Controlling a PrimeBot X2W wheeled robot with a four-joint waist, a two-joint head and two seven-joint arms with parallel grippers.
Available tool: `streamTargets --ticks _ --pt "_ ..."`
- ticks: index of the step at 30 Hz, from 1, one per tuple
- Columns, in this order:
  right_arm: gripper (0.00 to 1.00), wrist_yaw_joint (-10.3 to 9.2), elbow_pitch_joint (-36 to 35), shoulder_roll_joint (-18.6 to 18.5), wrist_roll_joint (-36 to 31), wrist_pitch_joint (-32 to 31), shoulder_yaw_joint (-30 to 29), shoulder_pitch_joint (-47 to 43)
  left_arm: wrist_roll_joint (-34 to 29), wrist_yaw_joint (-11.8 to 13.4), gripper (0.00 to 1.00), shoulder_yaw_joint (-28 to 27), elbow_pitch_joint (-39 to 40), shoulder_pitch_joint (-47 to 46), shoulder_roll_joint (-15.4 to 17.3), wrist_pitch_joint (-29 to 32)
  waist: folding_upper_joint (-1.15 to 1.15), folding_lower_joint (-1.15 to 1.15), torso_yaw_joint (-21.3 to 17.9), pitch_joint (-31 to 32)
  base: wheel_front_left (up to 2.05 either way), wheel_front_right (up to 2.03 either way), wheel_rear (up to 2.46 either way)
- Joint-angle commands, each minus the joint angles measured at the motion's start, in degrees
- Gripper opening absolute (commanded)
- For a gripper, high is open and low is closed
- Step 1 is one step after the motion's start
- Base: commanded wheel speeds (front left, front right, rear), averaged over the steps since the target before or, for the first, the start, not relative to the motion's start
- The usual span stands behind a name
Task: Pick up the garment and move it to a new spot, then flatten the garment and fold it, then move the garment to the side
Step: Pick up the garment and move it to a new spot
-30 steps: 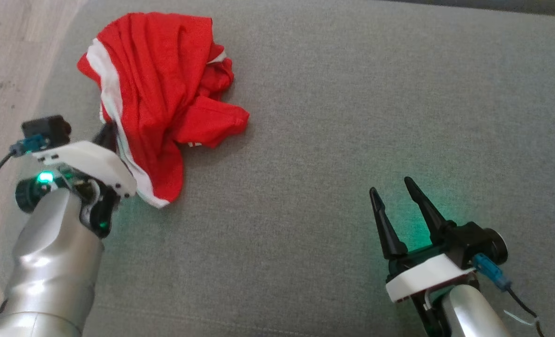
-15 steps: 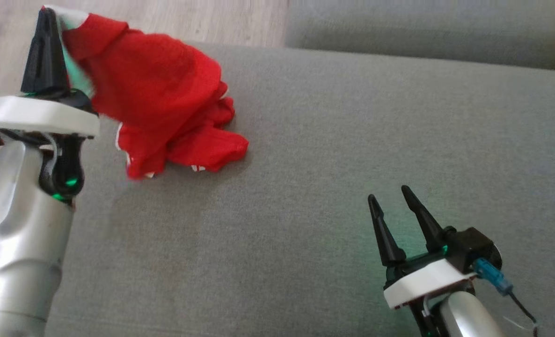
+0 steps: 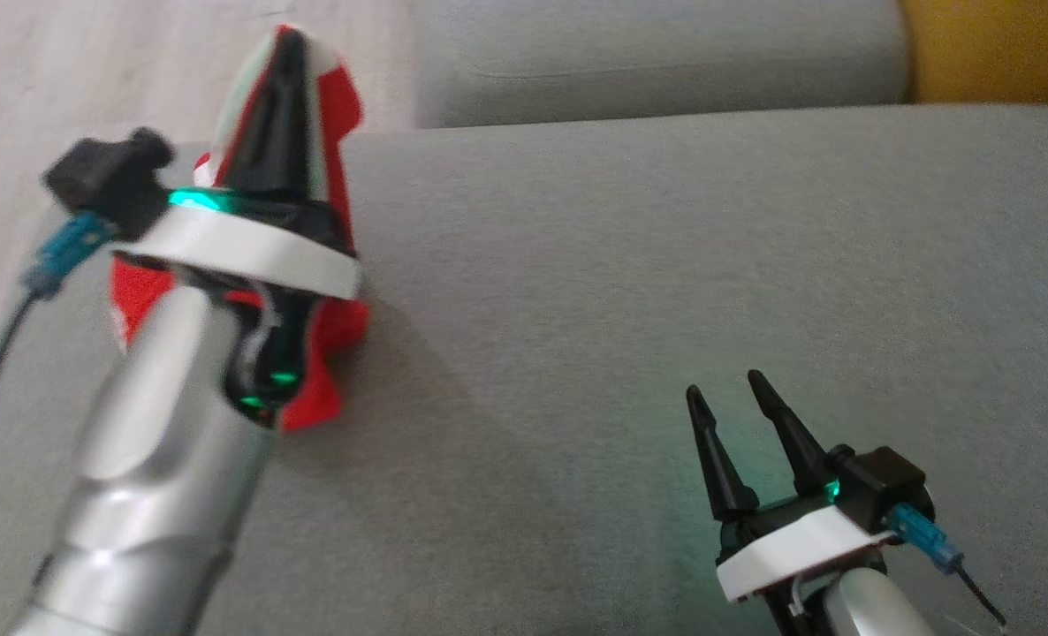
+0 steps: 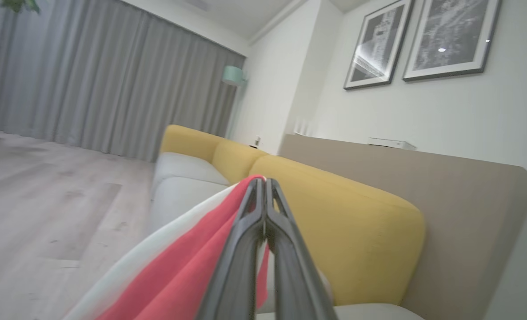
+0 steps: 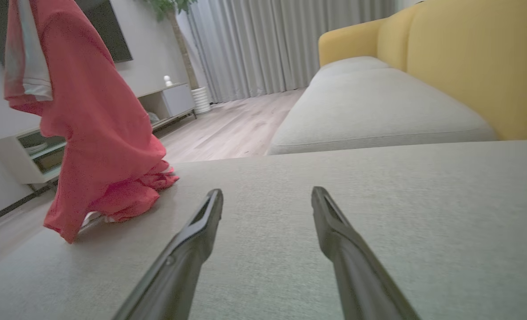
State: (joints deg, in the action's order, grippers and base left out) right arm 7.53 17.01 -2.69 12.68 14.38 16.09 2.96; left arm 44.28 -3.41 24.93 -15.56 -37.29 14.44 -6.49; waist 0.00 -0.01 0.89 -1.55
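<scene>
Head view: left gripper raised above the grey sofa seat, fingers pinched on a red garment (white-striped) that hangs down, lower folds touching the seat's left end. Over the seat's near edge the right gripper sits low, fingers spread apart.

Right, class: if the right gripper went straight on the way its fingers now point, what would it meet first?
Probably only the grey seat cushion, which the right gripper points low across; depth is unclear. The red garment, held up by the left gripper, hangs well off that line.
</scene>
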Motion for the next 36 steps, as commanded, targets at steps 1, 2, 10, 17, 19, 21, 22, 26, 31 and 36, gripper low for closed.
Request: streamTargets --ticks 1,2,10,17,19,21,22,26,31,36 --pt "1.0 -0.04 -2.3 -0.2 0.4 0.6 1.4 2.7 -0.5 0.6 0.0 -1.2 2.5 -3.6 0.3 0.3 0.0 0.01 -4.2 -0.7 0.0 0.0 0.0" --pt "1.0 -0.04 -2.4 -0.2 0.7 0.6 1.7 3.0 -0.7 0.9 0.0 -0.7 2.7 -4.2 -0.7 0.2 0.0 0.01 -5.6 -1.1 0.0 0.0 0.0" --pt "1.0 -0.04 -2.9 -0.2 2.0 0.6 2.8 4.6 -1.2 2.0 0.0 4.9 -1.1 -10.3 -10.0 -1.3 0.0 0.01 -16.1 -4.3 0.0 0.0 0.0" --pt "1.0 -0.04 -3.4 -0.2 3.3 0.6 2.4 5.4 1.1 3.4 0.0 14.1 -7.4 -11.8 -11.5 -4.8 0.0 0.01 -22.6 -6.9 0.0 0.0 0.0" --pt "1.0 -0.04 -3.4 -0.2 3.7 0.6 2.4 5.4 3.0 3.9 1.0 19.2 -8.9 -11.4 -11.5 -4.4 0.0 0.01 -23.3 -7.3 0.0 0.0 0.0" --pt "1.0 -0.04 -3.5 -0.2 3.8 0.6 2.3 5.5 3.1 4.0 1.0 25.0 -10.7 -11.2 -11.5 -2.9 0.0 0.01 -23.6 -7.6 0.0 0.0 0.0" --pt "1.0 -0.04 -3.8 -0.2 4.0 0.6 2.0 5.5 3.0 3.9 1.0 27.4 -11.2 -11.1 -11.5 -2.5 0.0 0.01 -23.5 -7.8 0.0 0.0 0.0" --pt "1.0 -0.04 -4.3 -0.2 4.6 0.6 0.9 5.3 4.4 4.0 1.0 32.8 -13.1 -10.7 -11.6 -2.2 0.0 0.01 -21.8 -8.1 0.0 0.0 0.0" --pt "1.0 -0.04 -4.2 -0.2 4.0 0.6 0.5 5.3 5.7 5.0 1.0 33.6 -15.8 -11.7 -11.6 -5.0 0.0 0.01 -18.1 -7.0 0.0 0.0 0.0" --pt "1.0 -0.04 -4.2 -0.2 3.2 0.6 -2.0 4.6 4.0 6.3 1.0 31.3 -18.4 -12.3 -10.3 -7.7 0.0 0.01 -12.6 -4.9 0.0 0.0 0.0"
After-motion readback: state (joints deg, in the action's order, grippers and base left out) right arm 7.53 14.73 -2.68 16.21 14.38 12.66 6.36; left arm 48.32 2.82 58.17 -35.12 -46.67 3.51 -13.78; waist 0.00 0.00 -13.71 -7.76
